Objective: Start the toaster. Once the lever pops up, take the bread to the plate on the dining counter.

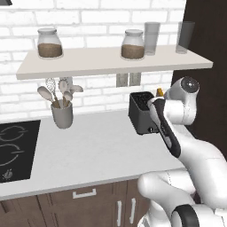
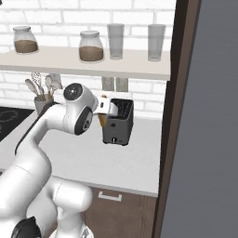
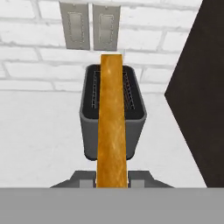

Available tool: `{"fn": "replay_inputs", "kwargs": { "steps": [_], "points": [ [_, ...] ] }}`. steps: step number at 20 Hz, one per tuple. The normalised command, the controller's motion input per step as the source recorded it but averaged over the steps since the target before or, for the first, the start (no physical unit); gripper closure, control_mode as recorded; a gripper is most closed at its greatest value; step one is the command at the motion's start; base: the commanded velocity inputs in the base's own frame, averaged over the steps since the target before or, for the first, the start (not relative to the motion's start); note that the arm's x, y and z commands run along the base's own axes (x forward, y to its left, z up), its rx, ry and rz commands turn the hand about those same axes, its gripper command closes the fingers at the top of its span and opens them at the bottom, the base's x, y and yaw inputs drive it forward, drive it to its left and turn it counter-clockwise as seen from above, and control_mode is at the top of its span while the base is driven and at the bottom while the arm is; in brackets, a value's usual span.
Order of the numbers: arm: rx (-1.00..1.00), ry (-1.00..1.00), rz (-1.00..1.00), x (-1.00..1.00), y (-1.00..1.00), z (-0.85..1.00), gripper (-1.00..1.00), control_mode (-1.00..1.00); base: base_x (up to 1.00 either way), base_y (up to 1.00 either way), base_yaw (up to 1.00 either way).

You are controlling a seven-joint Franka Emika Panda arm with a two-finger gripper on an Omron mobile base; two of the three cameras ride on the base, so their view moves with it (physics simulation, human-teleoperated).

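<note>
Gripper (image 3: 112, 181) clamping bread (image 3: 111, 131) edge-on, hanging above and just before toaster (image 3: 113, 116) on counter (image 1: 97, 150).

Counter (image 1: 88, 146) left of toaster (image 1: 141, 116) lies bare across to utensil pot (image 1: 62, 114) & cooktop (image 1: 15, 148). Shelf (image 1: 111, 62) w/ jars overhangs toaster, capping headroom. Dark panel (image 2: 174, 116) walls off its right side; brick wall (image 3: 39, 65) close behind.

Reaches forward from the base, elbow bent high, wrist angled down. Pincer (image 3: 112, 178) closed edge-on against the bread (image 3: 112, 131), fingertips (image 3: 135, 178) pressed to either face.
</note>
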Motion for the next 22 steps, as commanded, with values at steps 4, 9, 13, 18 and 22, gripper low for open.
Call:
{"fn": "replay_inputs", "kwargs": {
  "steps": [4,9,13,18,22],
  "points": [
    [0.00,0.19,0.00,-1.00,0.27,0.27,1.00,-1.00,0.00,0.00,0.00],
    [0.00,0.20,0.00,-1.00,0.26,0.24,1.00,-1.00,0.00,0.00,0.00],
    [0.01,0.20,0.00,-1.00,0.23,0.22,1.00,-1.00,0.00,0.00,0.00],
    [0.03,0.19,0.00,-0.98,0.21,0.20,1.00,-1.00,0.00,0.00,0.00],
    [0.02,0.19,0.00,-0.94,0.23,0.14,1.00,-1.00,0.00,0.00,0.00]
  ]
}}
